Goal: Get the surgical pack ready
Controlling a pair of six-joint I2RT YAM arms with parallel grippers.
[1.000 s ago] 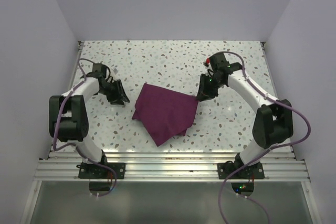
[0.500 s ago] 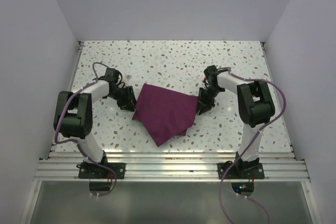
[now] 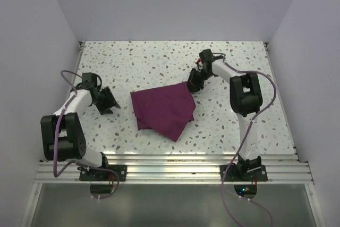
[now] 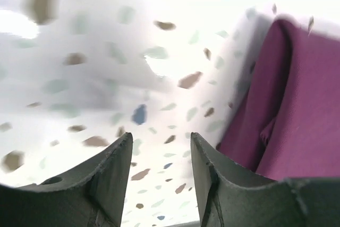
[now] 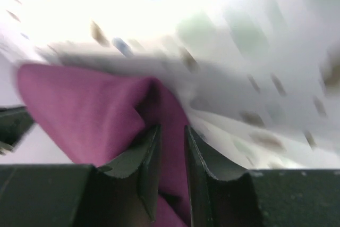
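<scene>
a speckled terrazzo table between plain pale walls.

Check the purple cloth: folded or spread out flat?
Folded. The purple cloth lies as a compact, layered shape with doubled edges; the right gripper pinches one corner.

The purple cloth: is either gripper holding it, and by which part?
The right gripper pinches the purple cloth by its far right corner. The left gripper is open and holds nothing.
</scene>
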